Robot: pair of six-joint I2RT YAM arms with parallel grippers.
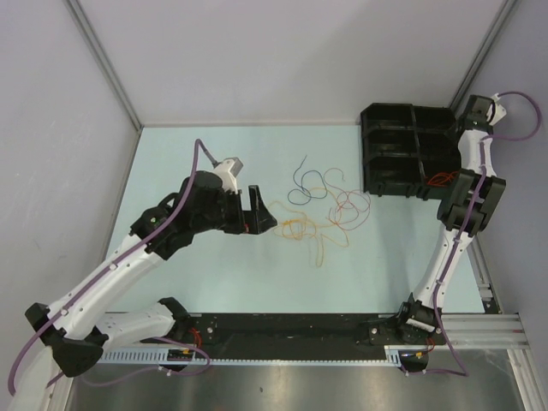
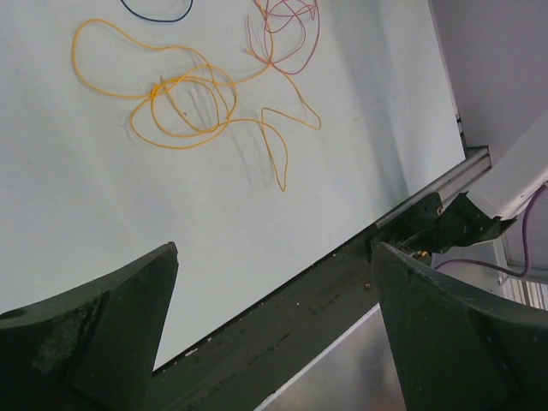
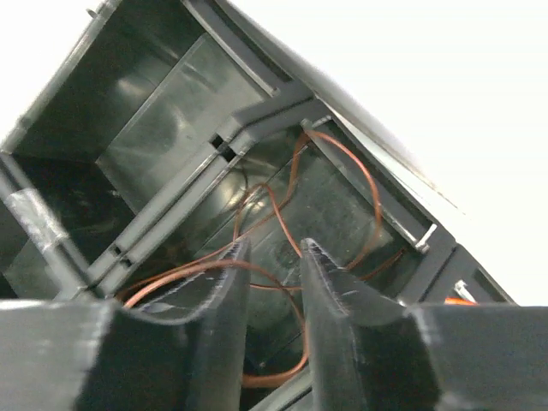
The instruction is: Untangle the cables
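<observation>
Several thin, glossy cables (image 1: 321, 205) lie in loose curls on the smooth, pale blue-green table (image 1: 214, 282), near its middle. The yellow wire (image 2: 184, 107) overlaps itself in round loops with a knot-like crossing. Just beyond it the red wire (image 2: 282, 34) forms tighter rings, and a dark blue wire (image 1: 304, 181) curves farther back. All three rest flat on the matte tabletop.

At the far right corner stands a black plastic bin (image 1: 394, 120), hard-walled and split by straight dividers into box-shaped compartments. One compartment near its right edge holds a single orange wire (image 3: 371, 181), which arcs along the shiny wall and loops across the floor. The other compartments in view show only bare dark plastic.

The right gripper (image 3: 276, 248) reaches into that compartment with its jaws a little apart, wider than the wire, so nothing is pinched. The left gripper (image 2: 274, 257) hangs beside the yellow loops, spread wide and grasping nothing.
</observation>
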